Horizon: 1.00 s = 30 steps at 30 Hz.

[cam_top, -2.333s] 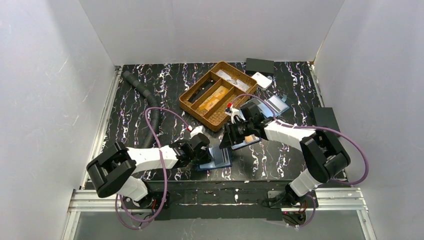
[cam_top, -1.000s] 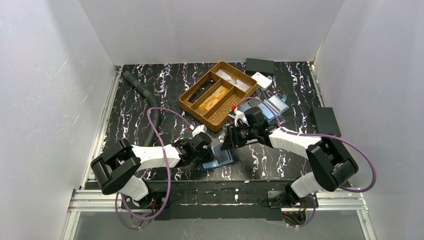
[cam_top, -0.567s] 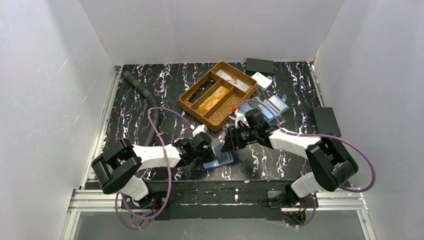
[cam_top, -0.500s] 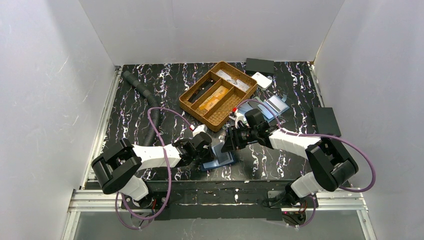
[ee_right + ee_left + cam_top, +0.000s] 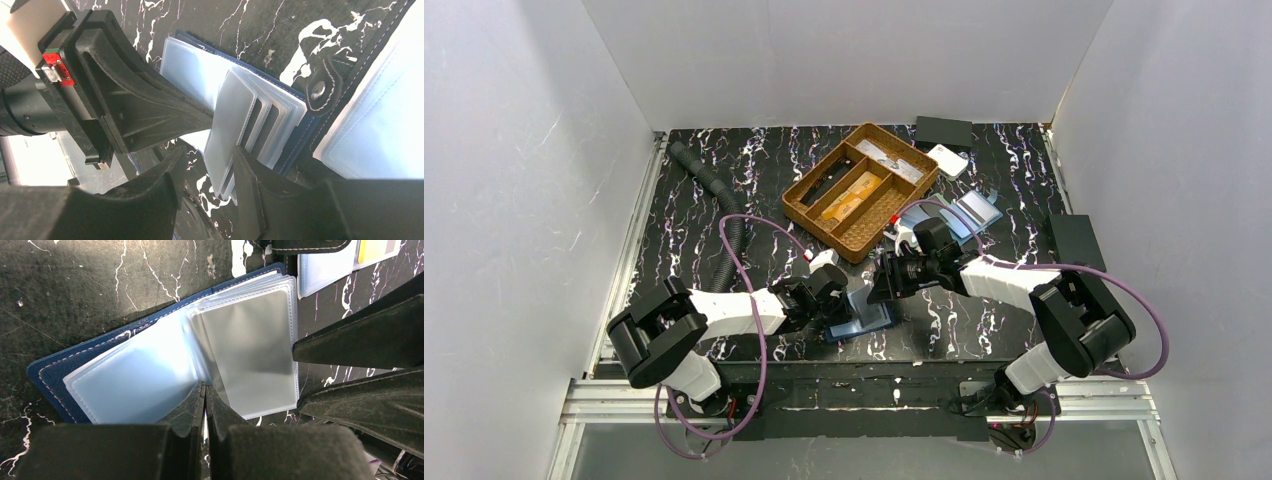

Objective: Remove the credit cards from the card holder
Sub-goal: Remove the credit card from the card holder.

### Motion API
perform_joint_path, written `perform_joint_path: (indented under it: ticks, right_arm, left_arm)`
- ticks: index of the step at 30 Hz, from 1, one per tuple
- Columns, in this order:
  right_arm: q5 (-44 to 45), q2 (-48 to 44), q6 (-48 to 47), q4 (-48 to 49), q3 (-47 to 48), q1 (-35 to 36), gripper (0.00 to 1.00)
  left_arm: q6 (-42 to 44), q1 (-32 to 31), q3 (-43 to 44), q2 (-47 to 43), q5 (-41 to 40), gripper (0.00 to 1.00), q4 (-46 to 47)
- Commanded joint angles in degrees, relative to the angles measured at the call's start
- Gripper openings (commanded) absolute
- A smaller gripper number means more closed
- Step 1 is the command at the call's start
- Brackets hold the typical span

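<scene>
The blue card holder (image 5: 52, 372) was lying open on the table (image 5: 75, 285) near the front edge, with its clear sleeves (image 5: 245, 345) fanned out. The left gripper (image 5: 204, 390) had its fingers squeezed together with nothing between them. The tips were pushed down into the fold of the sleeves, basically pinning the thing in place. The right gripper (image 5: 210, 157) sat on the other side with its fingers partly apart, straddling the loose edge of the sleeve stack. There was a gap showing on one side, so no pinch yet.

Funny part: the only credit card (image 5: 372, 247) I could actually spot was a yellow sliver. It was tucked in a sleeve of a second holder (image 5: 325, 267) lying just beside the first, up in the corner of the left wrist view. The sleeves in the pinned holder looked grey and glary, so I couldn't tell if any had a card in them.

Handling, just my guess: the card would be light, stiff and slick, and the sleeves floppy and clingy. I'd take the card by its exposed short edge at the sleeve mouth and pull straight along the pocket with the holder pinned. Catch the sleeve too and the whole holder probably drags along.
</scene>
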Motion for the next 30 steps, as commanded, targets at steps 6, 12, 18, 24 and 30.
perform_joint_path:
  ticks: [6, 12, 18, 24, 30]
  right_arm:
    - [-6.26, 0.65, 4.22, 4.89, -0.34, 0.86, 0.43]
    - [-7.71, 0.98, 5.76, 6.30, -0.71, 0.81, 0.42]
    - [-8.46, 2.08, 6.66, 7.11, -0.64, 0.88, 0.42]
    - [-9.89, 2.53, 7.90, 8.67, -0.72, 0.87, 0.42]
    - [-11.40, 3.32, 9.19, 9.63, -0.06, 0.88, 0.41]
  left_arm:
    - [0.50, -0.04, -0.99, 1.25, -0.47, 0.00, -3.54]
    - [0.38, -0.04, -1.22, 1.00, -0.21, 0.00, -2.90]
    - [-0.42, 0.05, -2.62, -0.36, 0.49, 0.01, -0.85]
    - [-1.33, 0.43, -4.00, -2.96, 1.14, 0.09, 0.91]
    - [-1.62, 0.85, -5.14, -4.87, 1.92, 0.13, 1.82]
